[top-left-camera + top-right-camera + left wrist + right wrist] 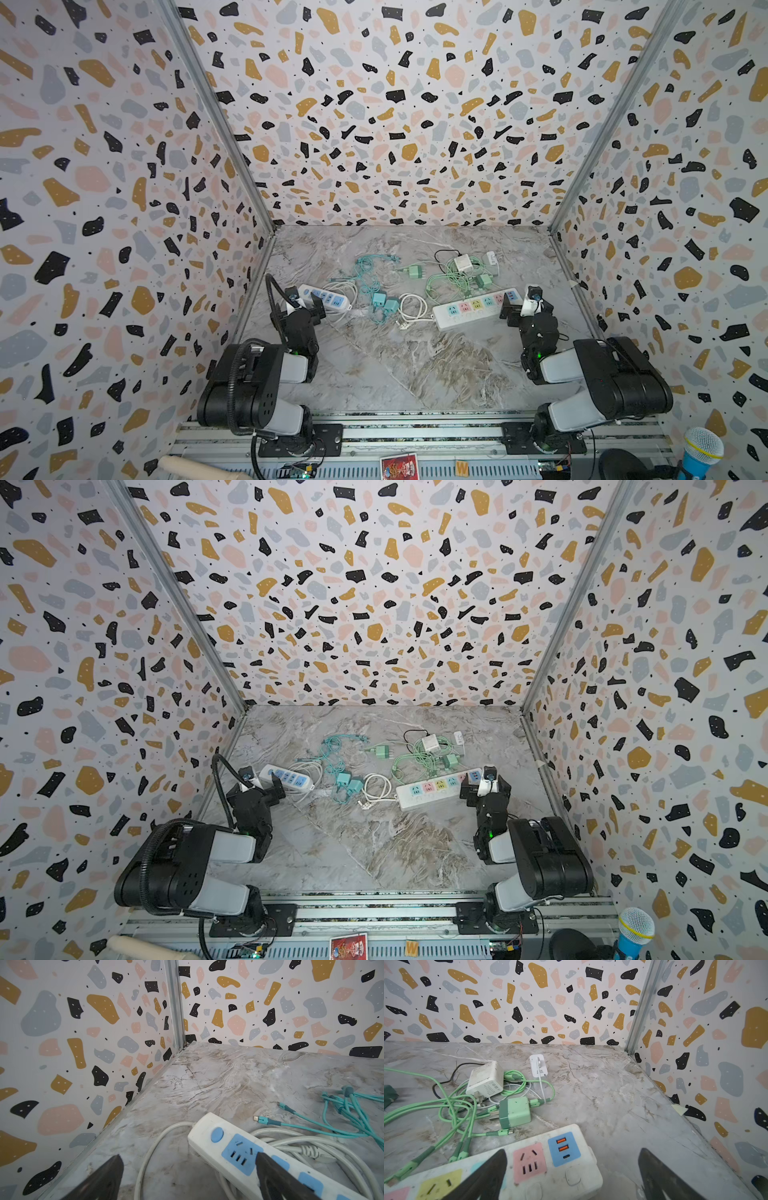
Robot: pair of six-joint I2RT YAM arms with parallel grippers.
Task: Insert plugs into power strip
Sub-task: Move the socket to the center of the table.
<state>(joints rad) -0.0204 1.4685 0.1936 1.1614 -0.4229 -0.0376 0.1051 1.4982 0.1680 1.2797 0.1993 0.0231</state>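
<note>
**Colleague:** How far along are you with the plugs?

**Me:** I'd say I haven't started. Every socket I can see on the blue-socket power strip (326, 296) and on the pastel power strip (473, 309) is bare. All the plugs lie loose on the desk (415, 374). The two teal plugs (378, 300) sit side by side between the strips. One mint green plug (414, 272) is farther back. A second mint green plug (515, 1112) lies just behind the pastel power strip, with the white cube charger (485, 1079) and the slim white charger (538, 1066) beyond it.

**Colleague:** And the claws?

**Me:** Both are spread wide with nothing in them. My left claw (189, 1156) hangs over the switch end of the blue-socket power strip. My right claw (572, 1151) hangs over the end of the pastel power strip that has the orange ports. So every insertion is left to do, and each one starts with a pick-up.

**Colleague:** Anything you can't make out?

**Me:** A few things.
- In both top views each claw covers part of the strip beneath it, and the wrist views fill in only the ends.
- In the right wrist view one finger hides a socket.
- I can't trace the green cables (446, 278), which are tangled, to their plugs.
- I can't tell which way the teal plugs' prongs face.
- A dark green shape (389, 1093) is cut off at the edge of the right wrist view. I can't say for sure what it is.
</note>
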